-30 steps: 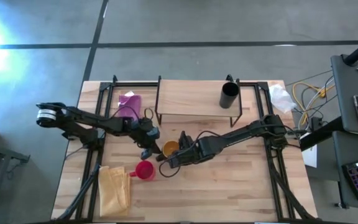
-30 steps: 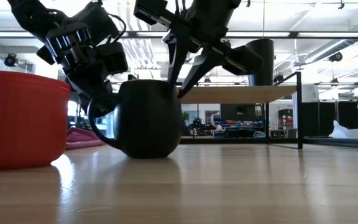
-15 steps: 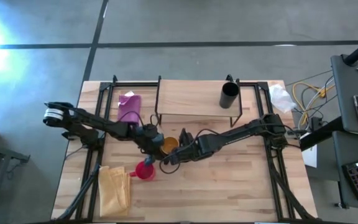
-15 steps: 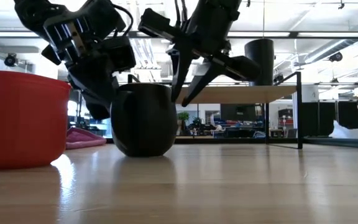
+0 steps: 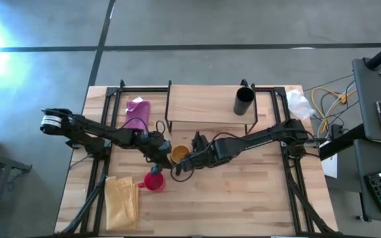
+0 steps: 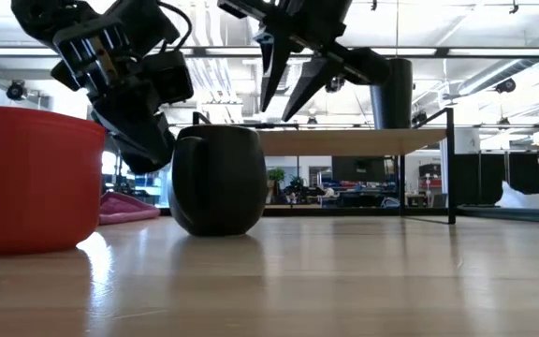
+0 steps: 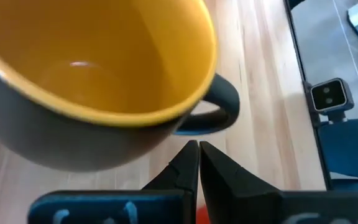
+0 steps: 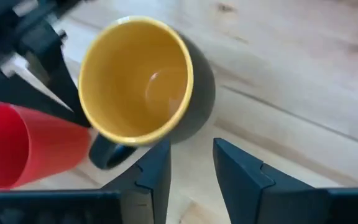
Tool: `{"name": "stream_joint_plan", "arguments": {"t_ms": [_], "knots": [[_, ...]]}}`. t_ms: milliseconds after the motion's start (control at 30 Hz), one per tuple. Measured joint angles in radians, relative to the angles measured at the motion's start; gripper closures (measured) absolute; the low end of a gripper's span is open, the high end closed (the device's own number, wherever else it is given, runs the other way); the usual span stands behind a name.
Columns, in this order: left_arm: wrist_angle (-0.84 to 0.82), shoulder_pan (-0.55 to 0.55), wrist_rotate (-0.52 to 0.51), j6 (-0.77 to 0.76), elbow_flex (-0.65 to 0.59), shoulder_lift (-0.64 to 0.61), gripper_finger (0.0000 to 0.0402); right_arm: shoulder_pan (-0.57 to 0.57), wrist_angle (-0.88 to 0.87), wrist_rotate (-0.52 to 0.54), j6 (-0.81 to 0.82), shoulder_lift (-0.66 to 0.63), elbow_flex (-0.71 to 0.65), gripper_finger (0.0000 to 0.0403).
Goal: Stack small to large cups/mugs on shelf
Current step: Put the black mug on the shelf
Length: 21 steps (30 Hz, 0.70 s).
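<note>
The dark mug with the yellow inside point(image 5: 180, 155) stands upright on the tabletop, in front of the shelf point(image 5: 204, 106). Its handle point(image 8: 107, 152) points toward the red cup point(image 5: 154, 180), which stands close by near the table's near edge. The tall black cup point(image 5: 244, 100) stands on the shelf's right end. My left gripper point(image 7: 197, 152) is shut, low beside the mug, its tips just off the handle point(image 7: 219, 112). My right gripper point(image 6: 288, 98) is open and hangs above the mug's rim, touching nothing. My left gripper comes at the dark mug from the table's left, slanting down, with its shut fingertips point(image 7: 190, 149) right by the handle's root point(image 7: 194, 127). I cannot tell whether they touch it. The mug stands flat on the table.
A purple cloth point(image 5: 137, 111) lies left of the shelf and a yellow cloth point(image 5: 121, 198) near the table's near left corner. A white crumpled thing point(image 5: 299, 102) lies at the far right. Both arms crowd the mug; there is bare tabletop toward the near right.
My left gripper moved toward the mug, pushed against it, then drew back a little. The mug turned about on the table, its handle swinging round toward the near edge and the red cup, and slid slightly. My right gripper rose from beside the rim to above it.
</note>
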Motion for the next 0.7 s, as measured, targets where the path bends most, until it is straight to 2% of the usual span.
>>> {"name": "stream_joint_plan", "arguments": {"t_ms": [300, 700], "knots": [[0.079, 0.0, 0.003, -0.024, -0.001, 0.044, 0.0402, -0.033, 0.0, -0.002, -0.011, -0.003, -0.001, 0.0266], [0.153, 0.0, 0.025, -0.041, -0.001, 0.091, 0.0402, -0.036, 0.044, 0.0, -0.001, -0.003, -0.035, 0.0262]]}}
